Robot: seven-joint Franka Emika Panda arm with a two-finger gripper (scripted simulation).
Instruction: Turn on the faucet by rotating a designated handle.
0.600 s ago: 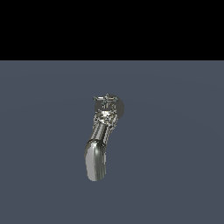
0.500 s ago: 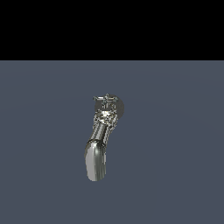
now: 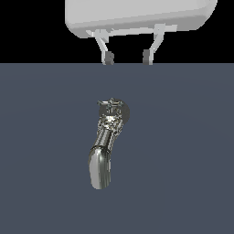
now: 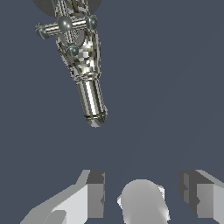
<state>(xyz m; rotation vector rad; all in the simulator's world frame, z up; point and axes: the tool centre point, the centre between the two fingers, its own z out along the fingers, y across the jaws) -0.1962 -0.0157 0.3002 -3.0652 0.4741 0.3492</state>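
The chrome faucet [image 3: 104, 151] lies in the middle of the grey-blue floor, its thick curved spout pointing toward the lower edge of the exterior view. The small spiky cross-shaped handle [image 3: 111, 106] caps its narrow ornate end. In the wrist view the faucet [image 4: 87, 87] and its handle [image 4: 66, 25] show clearly. My white gripper [image 3: 127, 57] hangs at the top of the exterior view, above and in front of the handle, apart from it. Its fingers [image 4: 95, 194] stand wide apart with nothing between them; the gripper [image 4: 143, 192] is open.
Flat grey-blue floor [image 3: 183, 160] surrounds the faucet on all sides. The white wrist body [image 3: 137, 16] fills the top of the exterior view. No other objects show.
My gripper has come into the exterior view at the top; earlier it was out of view. The faucet and handle have not moved.
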